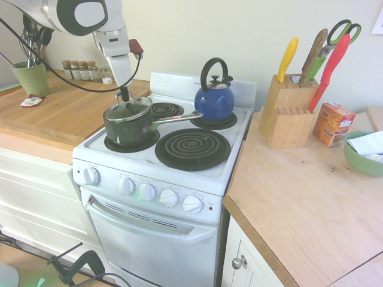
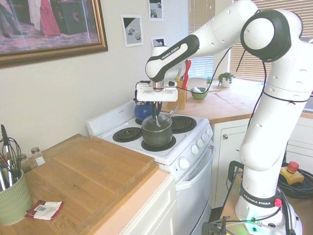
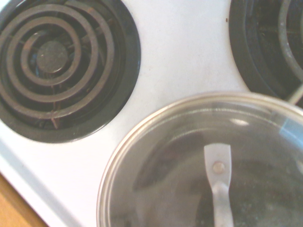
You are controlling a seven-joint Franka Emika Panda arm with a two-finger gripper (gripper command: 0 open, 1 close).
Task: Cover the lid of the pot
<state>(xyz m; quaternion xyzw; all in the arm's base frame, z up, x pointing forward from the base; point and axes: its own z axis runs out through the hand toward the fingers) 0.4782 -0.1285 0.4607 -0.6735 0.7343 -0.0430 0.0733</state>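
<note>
On the pot (image 1: 128, 133), we have the lid's handle (image 3: 219, 182) in closed jaws (image 1: 124, 98); let's settle the rim evenly before releasing.

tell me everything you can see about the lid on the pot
The lid is round and of clear, slightly darkened glass, with a thin silver metal rim. Across its top stands a metal-looking handle strap, one flattened end fixed to the glass by a round rivet. It sits over the dark pot on the stove's front burner nearest the wooden counter, looking slightly tilted and as wide as the pot's mouth. The pincer is down at its handle, closed, apparently gripping it.
</note>
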